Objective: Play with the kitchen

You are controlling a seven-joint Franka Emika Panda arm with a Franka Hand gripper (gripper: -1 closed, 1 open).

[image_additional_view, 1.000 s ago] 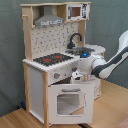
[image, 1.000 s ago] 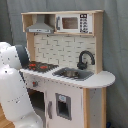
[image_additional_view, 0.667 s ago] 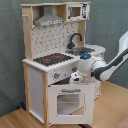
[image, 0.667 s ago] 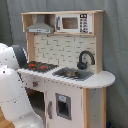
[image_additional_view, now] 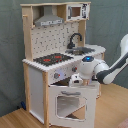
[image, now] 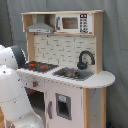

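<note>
Kitchen (image_additional_view: 55,60) stands on a wooden floor (image_additional_view: 112,107) before a grey curtain in both exterior views, with one grey hood (image: 40,25), one microwave (image: 74,23), one black faucet (image: 85,59), one sink (image: 72,74) and one black-red stovetop (image_additional_view: 50,59). Its one oven door (image_additional_view: 70,102) hangs tilted open in the second exterior view. One white arm's gripper (image_additional_view: 76,80) sits at that door's top edge; whether it grips or is spread, I cannot tell.

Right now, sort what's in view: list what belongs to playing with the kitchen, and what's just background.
In the job:
- kitchen
- its oven door, partly open
- gripper at the door's top edge

Just background:
- grey curtain
- wooden floor
</note>
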